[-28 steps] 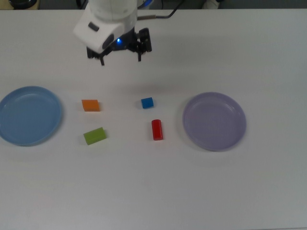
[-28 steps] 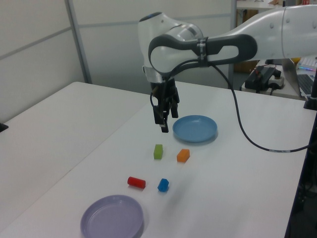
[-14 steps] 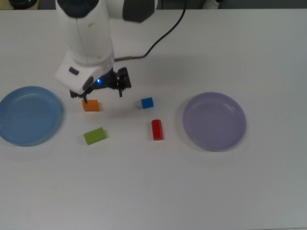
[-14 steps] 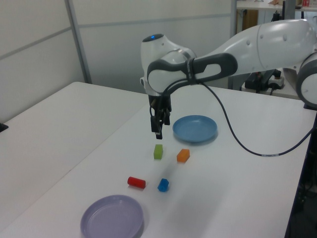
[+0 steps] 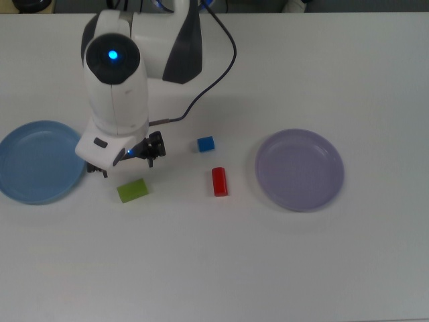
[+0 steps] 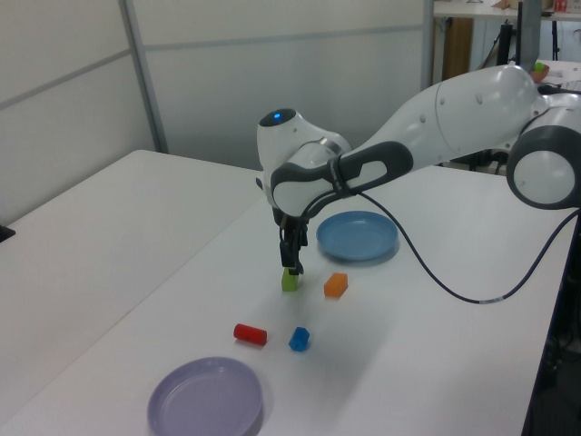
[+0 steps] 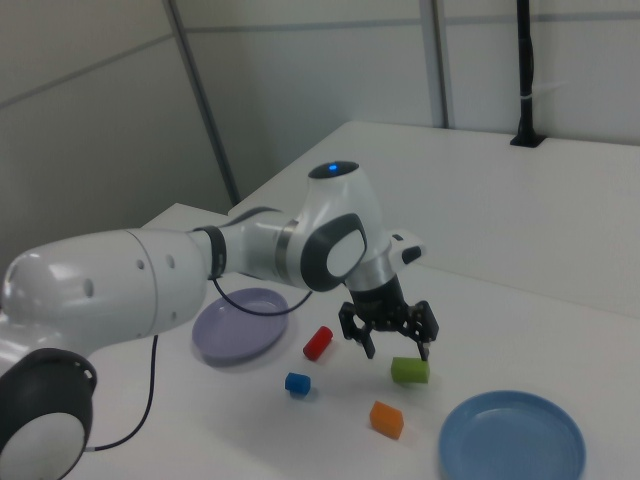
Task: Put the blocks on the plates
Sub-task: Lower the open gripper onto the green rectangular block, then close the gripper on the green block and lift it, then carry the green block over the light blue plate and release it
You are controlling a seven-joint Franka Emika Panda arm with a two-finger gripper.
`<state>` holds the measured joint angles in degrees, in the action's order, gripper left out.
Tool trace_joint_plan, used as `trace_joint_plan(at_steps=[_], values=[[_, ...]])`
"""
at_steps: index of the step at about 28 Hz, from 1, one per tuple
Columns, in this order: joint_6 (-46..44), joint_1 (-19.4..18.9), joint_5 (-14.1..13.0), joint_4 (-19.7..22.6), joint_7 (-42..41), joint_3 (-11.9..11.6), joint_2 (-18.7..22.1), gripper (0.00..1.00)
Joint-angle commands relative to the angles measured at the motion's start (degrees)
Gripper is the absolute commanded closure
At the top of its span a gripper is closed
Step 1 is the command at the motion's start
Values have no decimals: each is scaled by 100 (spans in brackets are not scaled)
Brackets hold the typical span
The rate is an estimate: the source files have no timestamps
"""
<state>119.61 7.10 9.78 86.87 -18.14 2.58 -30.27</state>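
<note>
No readable labels or writing anywhere. Gripper (image 7: 392, 344) fingers spread open, holding nothing, low over the table (image 5: 268, 268) just above the green bar (image 7: 409, 370). Orange block (image 7: 386, 419), blue cube (image 7: 297, 383) and red bar (image 7: 318, 342) lie loose between the blue plate (image 7: 511, 438) and lavender plate (image 7: 238, 324). Both plates bare. Wide open tabletop toward the top view's bottom edge.

Robotics lab, white worktable (image 6: 109, 236) ringed by plain partition panels (image 6: 64, 100), equipment-laden desk (image 6: 508, 145) stood behind
</note>
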Motion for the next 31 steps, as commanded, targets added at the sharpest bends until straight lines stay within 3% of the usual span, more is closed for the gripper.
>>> trace_joint_plan(at_steps=[1, 11, 12, 15, 23, 24, 26, 31], values=[[326, 29, 147, 14, -181, -3, -225, 0], [431, 20, 95, -12, -146, -3, -524, 0], [475, 20, 77, -12, -120, 6, -533, 2], [607, 37, 33, -12, -76, 6, -542, 36], [625, 64, -99, -12, -67, 6, -550, 37], [625, 64, -90, -21, -76, 6, -542, 46], [616, 64, -99, -21, -76, 6, -533, 54], [546, 151, -151, -65, -76, 6, -288, 54]])
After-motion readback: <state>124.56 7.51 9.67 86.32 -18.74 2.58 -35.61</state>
